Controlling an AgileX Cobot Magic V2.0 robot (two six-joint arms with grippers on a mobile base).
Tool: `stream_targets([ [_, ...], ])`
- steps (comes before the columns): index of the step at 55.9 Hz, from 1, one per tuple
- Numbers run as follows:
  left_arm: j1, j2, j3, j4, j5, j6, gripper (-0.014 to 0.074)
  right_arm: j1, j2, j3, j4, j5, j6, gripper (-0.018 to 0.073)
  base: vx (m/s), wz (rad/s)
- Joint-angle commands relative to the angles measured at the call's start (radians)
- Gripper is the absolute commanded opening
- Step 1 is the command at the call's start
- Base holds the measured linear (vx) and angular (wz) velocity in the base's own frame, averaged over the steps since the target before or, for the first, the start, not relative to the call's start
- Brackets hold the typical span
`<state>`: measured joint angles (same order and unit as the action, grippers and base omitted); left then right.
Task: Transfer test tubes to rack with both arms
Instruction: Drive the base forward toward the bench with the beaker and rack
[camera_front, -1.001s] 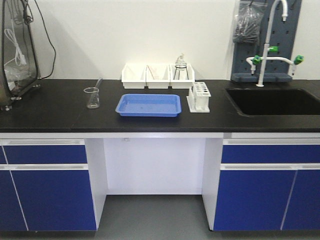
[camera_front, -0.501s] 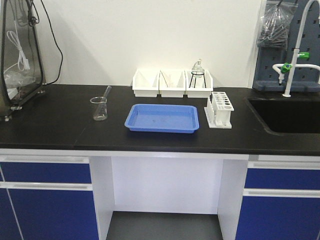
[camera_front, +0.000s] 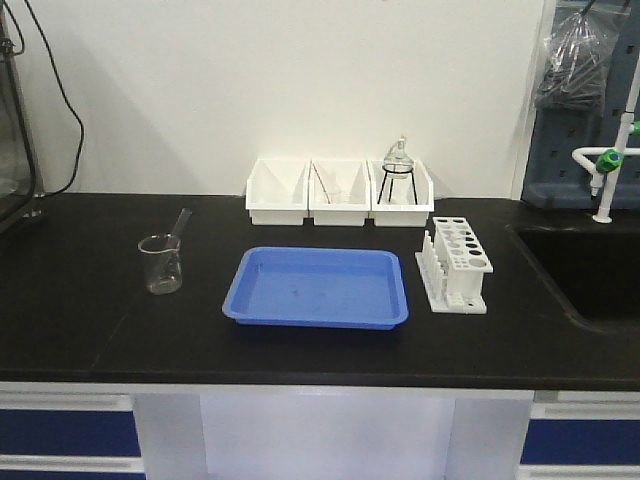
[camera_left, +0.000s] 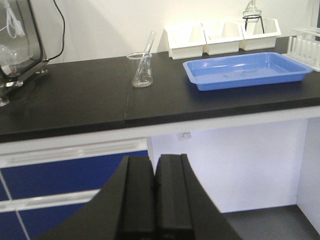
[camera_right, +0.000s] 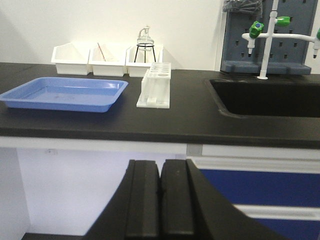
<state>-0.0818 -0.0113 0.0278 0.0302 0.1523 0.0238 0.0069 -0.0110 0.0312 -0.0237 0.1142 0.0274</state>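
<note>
Where the tube is: one of the test tubes (camera_front: 181, 224) leans tilted inside the beaker (camera_front: 161, 265), on the left part of the black counter (camera_front: 70, 300).
Rack: the rack (camera_front: 458, 265) stands upright just right of the blue tray (camera_front: 315, 288), not touching it, with its pegs along its left side.
Left gripper (camera_left: 155, 197): my fingers are clenched together on nothing. They hang on the near side of the counter edge and lower than it, well apart from the beaker.
Right gripper (camera_right: 160, 200): clenched the same way, bare, below the counter edge, with the rack farther off.
Far row: three white bins (camera_front: 340, 190) sit beyond the tray, and a flask (camera_front: 398, 160) on a black tripod stands in the rightmost.
Right end: a sink (camera_front: 590, 270) is sunk into the counter.
</note>
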Motion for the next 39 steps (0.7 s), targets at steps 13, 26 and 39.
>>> stream_targets([
  [13,-0.003,-0.015,0.026,-0.003,-0.086,-0.002,-0.0008,0.001,-0.013,0.006,-0.003,-0.076,-0.005,-0.0011,0.46,-0.02],
  [26,-0.003,-0.015,0.026,-0.003,-0.086,-0.002,-0.0008,0.001,-0.012,0.006,-0.003,-0.076,-0.003,-0.0011,0.42,0.0],
  [39,-0.003,-0.015,0.026,-0.003,-0.086,-0.002,-0.0008,0.001,-0.012,0.006,-0.003,-0.076,-0.004,-0.0011,0.34,-0.01],
])
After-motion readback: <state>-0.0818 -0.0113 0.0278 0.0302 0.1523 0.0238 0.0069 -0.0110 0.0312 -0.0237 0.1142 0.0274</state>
